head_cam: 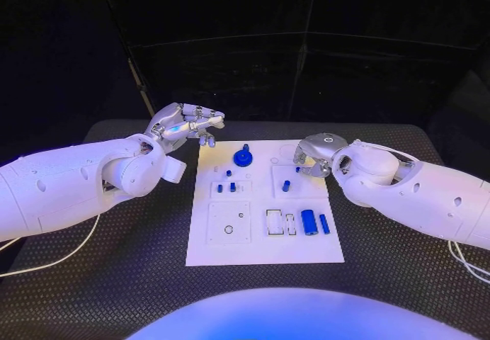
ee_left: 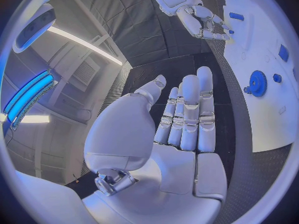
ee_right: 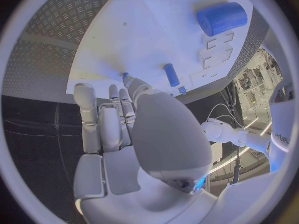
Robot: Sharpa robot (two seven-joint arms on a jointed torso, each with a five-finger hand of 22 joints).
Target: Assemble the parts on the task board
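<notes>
The white task board [head_cam: 263, 244] lies mid-table. A blue gear [head_cam: 243, 157] stands near its far edge, also seen in the left wrist view [ee_left: 256, 82]. Small blue pegs [head_cam: 231, 187] [head_cam: 286, 186] stand in the middle row. A fat blue cylinder [head_cam: 307, 221] and a thin blue bar [head_cam: 323, 224] lie in the near right. My left hand [head_cam: 189, 124] hovers off the far left corner, palm bare [ee_left: 187, 119], fingers straight. My right hand [head_cam: 314, 156] reaches down at the far right, thumb and a finger pinching a small blue part [ee_right: 125, 76] that touches the board.
The black ribbed table [head_cam: 122, 283] surrounds the board, with bare mat on both sides and in front. A white cable [head_cam: 61, 262] trails across the left of the mat. White recessed blocks [head_cam: 229, 221] and empty slots [head_cam: 275, 221] occupy the board's near half.
</notes>
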